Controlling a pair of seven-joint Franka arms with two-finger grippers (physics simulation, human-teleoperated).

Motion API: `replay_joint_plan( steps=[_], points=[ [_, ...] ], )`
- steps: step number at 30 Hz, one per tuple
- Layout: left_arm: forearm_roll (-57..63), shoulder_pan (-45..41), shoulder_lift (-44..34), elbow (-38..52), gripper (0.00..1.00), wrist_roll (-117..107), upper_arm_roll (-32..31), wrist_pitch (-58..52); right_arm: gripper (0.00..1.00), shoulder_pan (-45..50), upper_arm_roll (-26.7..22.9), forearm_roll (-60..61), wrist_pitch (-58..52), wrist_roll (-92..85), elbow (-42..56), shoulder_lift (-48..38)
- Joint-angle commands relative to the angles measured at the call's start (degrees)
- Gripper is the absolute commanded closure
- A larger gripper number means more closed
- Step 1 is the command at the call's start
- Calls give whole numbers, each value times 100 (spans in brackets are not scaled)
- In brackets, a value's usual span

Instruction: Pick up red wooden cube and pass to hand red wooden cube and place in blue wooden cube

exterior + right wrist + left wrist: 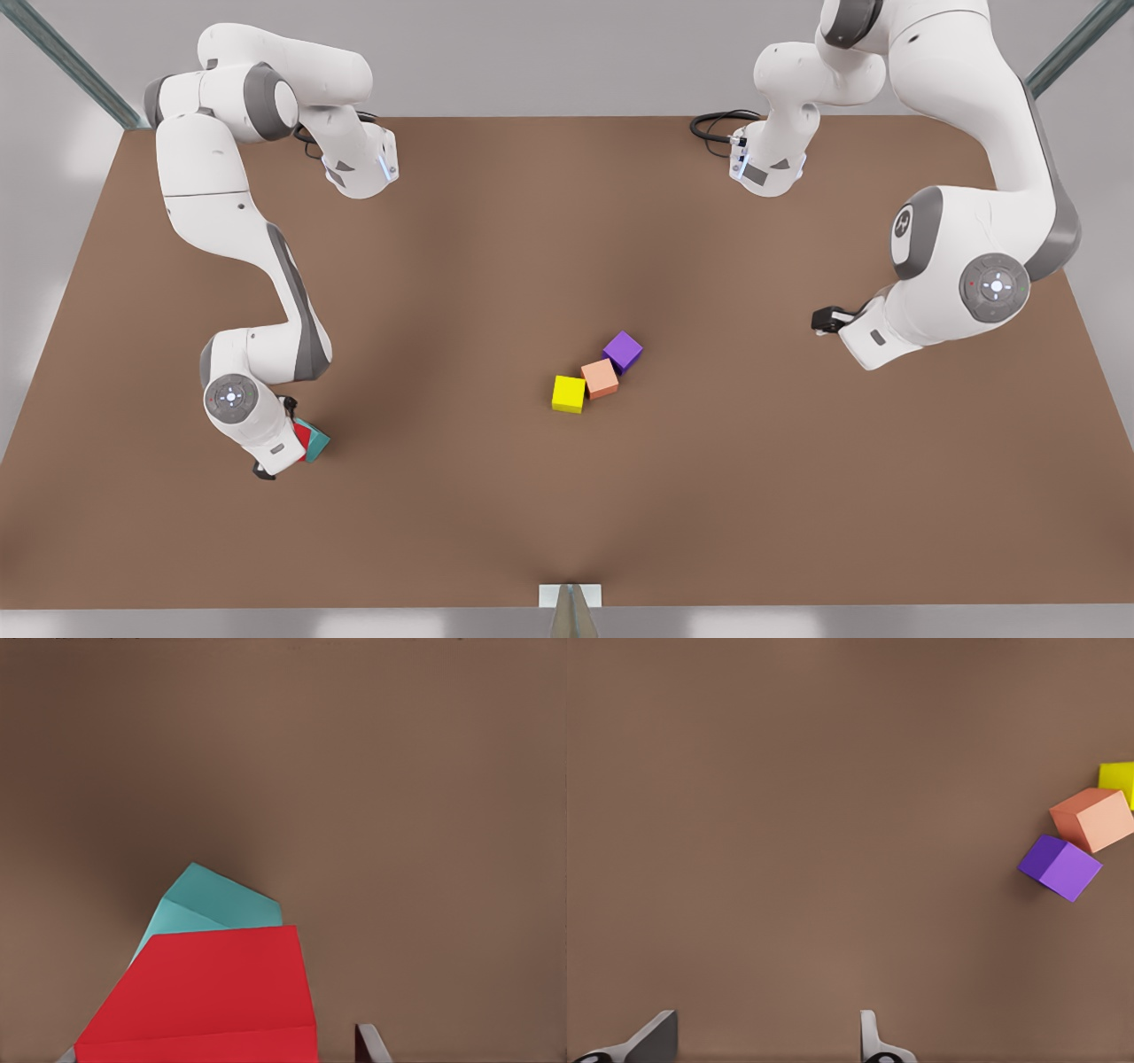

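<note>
1. The right gripper [297,443] is open around the red cube [208,997], low over the tabletop [567,496].
2. The blue cube [217,904] sits just beyond and below the red one, touching it.
3. The left gripper [766,1041] hangs released and waits; the purple [1060,867], orange [1094,818] and yellow [1118,782] cubes lie ahead of it.

Two alike arms: white glossy shells w/ dark grey bands at the joints. Round grey joint caps carry a small white cross-like mark – one on the arm at the front view's left [232,396], one on the arm at the front view's right [995,286]. Black cables loop near both bases. Base parts show thin blue light strips. The fingertips [873,1041] look light grey.
</note>
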Motion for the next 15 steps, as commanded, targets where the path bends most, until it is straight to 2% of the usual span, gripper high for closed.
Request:
replay_joint_plan(
  steps=[1, 9, 15],
  points=[
    [10, 0, 1, 2, 0, -64, 0, -1, 0, -1, 9, 2, -22, 529, 3, -22],
    [1, 0, 18, 2, 0, -64, 0, -1, 0, -10, 27, 424, -654, 195, -6, -286],
    [1, 0, 10, 2, 0, -73, 0, -9, 0, -10, 36, 1171, -1613, -95, 56, -541]
  ],
)
